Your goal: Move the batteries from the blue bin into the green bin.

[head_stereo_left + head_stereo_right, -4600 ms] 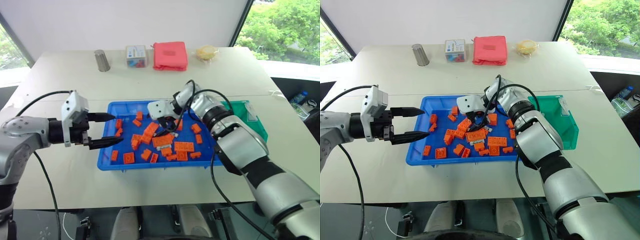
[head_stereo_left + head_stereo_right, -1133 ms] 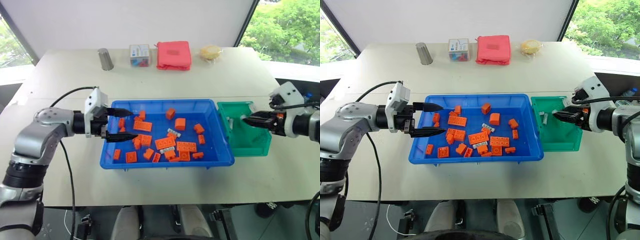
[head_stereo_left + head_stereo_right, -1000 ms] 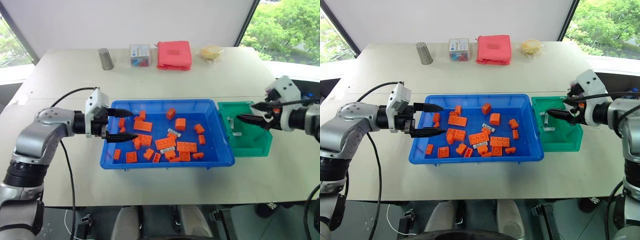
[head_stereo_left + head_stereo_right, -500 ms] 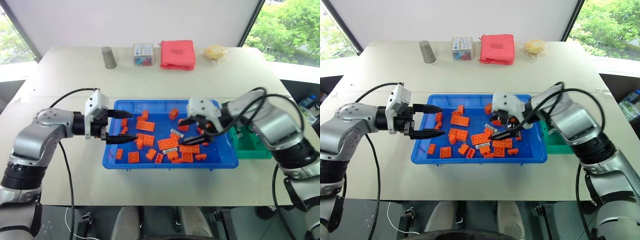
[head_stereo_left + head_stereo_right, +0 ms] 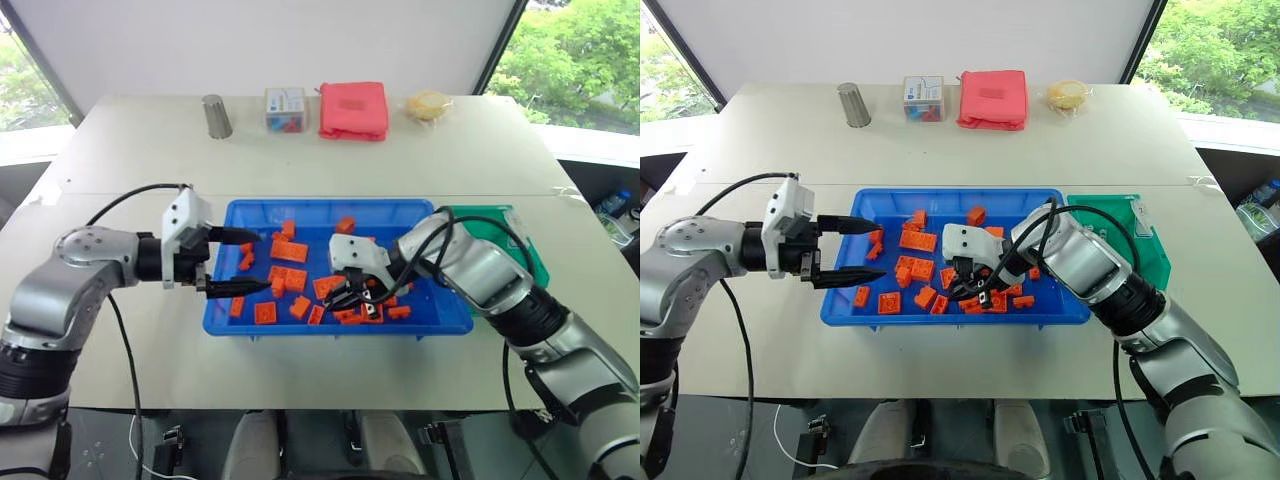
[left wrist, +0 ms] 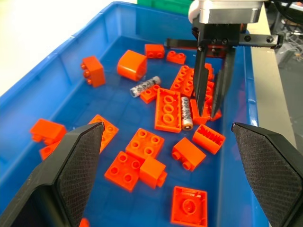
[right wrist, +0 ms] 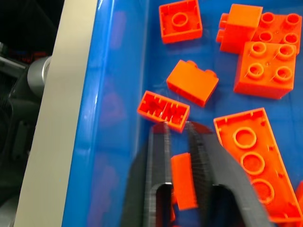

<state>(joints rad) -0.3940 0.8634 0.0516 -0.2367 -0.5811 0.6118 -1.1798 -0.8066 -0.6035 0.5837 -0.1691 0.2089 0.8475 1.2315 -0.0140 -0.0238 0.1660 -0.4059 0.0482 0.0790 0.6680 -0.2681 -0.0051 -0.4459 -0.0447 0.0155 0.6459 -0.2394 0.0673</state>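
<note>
The blue bin lies mid-table, strewn with orange bricks. Two silvery batteries lie among them. My right gripper points down into the bin's right half, and its end comes down on an orange brick right beside the nearer battery. That battery lies free on the bin floor. My left gripper hovers wide open and empty over the bin's left end. The green bin stands against the blue bin's right side, largely hidden behind my right arm.
Along the table's far edge stand a steel cup, a small box, a folded red cloth and a yellowish wrapped item. Bare table surrounds both bins.
My right gripper has swung from over the green bin leftward and down into the blue bin, among the bricks. The left gripper has stayed open in place.
</note>
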